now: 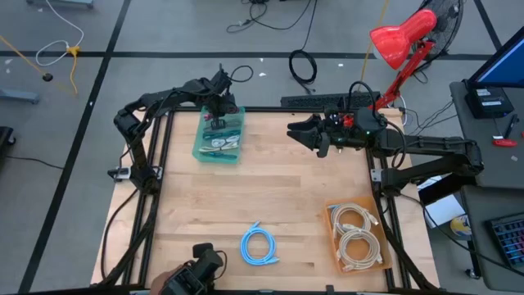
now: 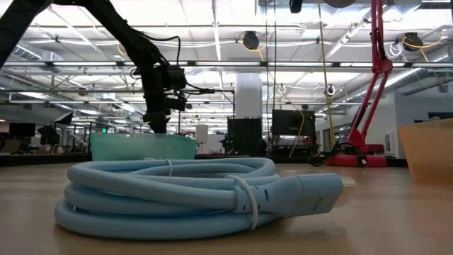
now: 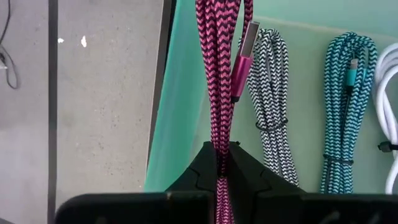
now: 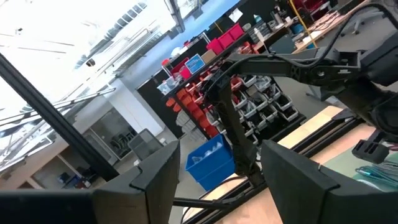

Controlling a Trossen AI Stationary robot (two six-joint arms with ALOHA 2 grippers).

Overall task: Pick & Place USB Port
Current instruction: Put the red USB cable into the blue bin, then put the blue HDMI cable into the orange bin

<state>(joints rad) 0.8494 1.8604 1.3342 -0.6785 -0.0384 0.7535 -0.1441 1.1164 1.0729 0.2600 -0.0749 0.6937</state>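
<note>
A pink-and-black braided USB cable (image 3: 219, 74), bundled in several strands with a pink metal plug (image 3: 244, 56), is held crosswise in my left gripper (image 3: 222, 157), which is shut on it. The gripper (image 1: 217, 113) stands over the teal bin (image 1: 219, 138) at the table's far left, near the bin's wall (image 3: 180, 124). Black-and-white (image 3: 272, 93), teal (image 3: 345, 106) and white (image 3: 390, 118) cable bundles lie on the bin's floor. My right gripper (image 1: 300, 131) hovers open and raised at the far right (image 4: 217, 168), holding nothing. My left gripper pinches the pink cable's bundled strands (image 3: 220, 146) between its two fingers, several strands together. The fingers come from above, slanting down, and grip across the bundle. The cable lies roughly level across them over the bin, its plug loose beside the strands; one end is out of view.
A coiled light-blue cable (image 1: 259, 244) lies near the table's front middle, filling the low view (image 2: 191, 195). A tan bin (image 1: 356, 238) with white coiled cables stands at the near right. A red lamp (image 1: 401, 41) leans over the far right corner.
</note>
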